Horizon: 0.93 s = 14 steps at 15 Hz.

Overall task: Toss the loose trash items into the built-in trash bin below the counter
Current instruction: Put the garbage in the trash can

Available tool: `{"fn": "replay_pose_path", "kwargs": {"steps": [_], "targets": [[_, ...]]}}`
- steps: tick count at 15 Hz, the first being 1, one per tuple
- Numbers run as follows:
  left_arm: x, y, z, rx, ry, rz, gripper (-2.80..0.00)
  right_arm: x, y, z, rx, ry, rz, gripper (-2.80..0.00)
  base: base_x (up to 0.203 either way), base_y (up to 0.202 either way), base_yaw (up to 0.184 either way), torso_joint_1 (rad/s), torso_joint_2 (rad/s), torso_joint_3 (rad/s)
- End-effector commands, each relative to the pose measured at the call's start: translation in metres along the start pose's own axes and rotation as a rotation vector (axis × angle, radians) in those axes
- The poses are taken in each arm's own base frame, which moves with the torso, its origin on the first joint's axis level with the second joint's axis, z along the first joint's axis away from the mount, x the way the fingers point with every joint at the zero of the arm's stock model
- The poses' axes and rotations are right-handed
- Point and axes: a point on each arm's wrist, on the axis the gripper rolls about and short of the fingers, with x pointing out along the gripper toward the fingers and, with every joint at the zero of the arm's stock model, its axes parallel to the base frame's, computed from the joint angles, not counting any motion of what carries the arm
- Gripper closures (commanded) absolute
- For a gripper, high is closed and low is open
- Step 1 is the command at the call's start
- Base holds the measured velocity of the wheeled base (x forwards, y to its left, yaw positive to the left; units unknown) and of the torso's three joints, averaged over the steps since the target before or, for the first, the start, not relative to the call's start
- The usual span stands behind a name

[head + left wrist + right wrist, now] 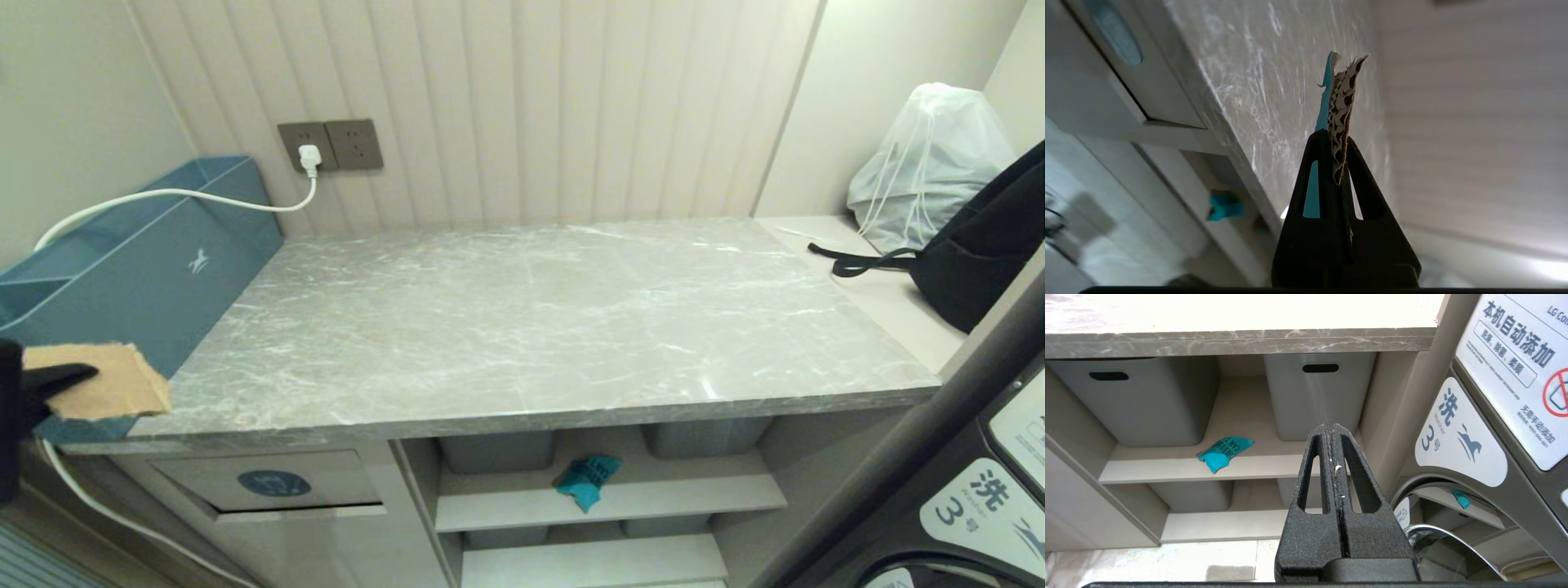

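Head view: we see our left claw (57, 384) at the nine o'clock edge, just off the tabletop's (531, 318) front-left corner, clamped on a torn piece of corrugated cardboard that shows its tan-brown inner side. Our left wrist view catches that cardboard (1340, 118) edge-on, pinched between the fingers (1367, 179), teal on one face. At seven o'clock, under the marble slab, we find the built-in trash bin (273, 483), its beige flap marked by a round dark-blue sticker. A teal wrapper (586, 478) with dark lettering lies on the upper shelf (686, 494) at six o'clock, between two grey storage bins (706, 437). Our right claw (1333, 457), fingers pressed together on nothing, points at those shelves beside a washing machine (988, 506).
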Motion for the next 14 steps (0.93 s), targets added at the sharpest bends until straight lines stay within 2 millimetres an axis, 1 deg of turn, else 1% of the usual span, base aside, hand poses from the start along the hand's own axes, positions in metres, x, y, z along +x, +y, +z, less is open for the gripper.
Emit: {"fn": "replay_pose_path", "kwargs": {"steps": [1,2,8,14], "targets": [[-0.011,0.003,0.001,-0.149,-0.044,-0.002,0.00,0.000,0.000,0.000,-0.002,0.000,0.002,0.00,0.000,0.000,0.000,0.000,0.00,0.000],[-0.012,0.009,0.000,-0.174,-0.066,0.023,0.00,0.000,0.000,0.000,-0.002,0.000,0.002,0.00,0.000,0.000,0.000,0.000,0.00,0.000],[-0.026,0.039,-0.010,-0.171,-0.078,0.065,0.00,0.000,0.000,0.000,-0.002,0.000,0.000,0.00,0.000,0.000,0.000,0.000,0.00,0.000],[-0.018,0.055,-0.016,-0.169,-0.059,0.129,0.00,0.000,0.000,0.000,0.001,0.000,0.000,0.00,0.000,0.000,0.000,0.000,0.00,0.000]]}}
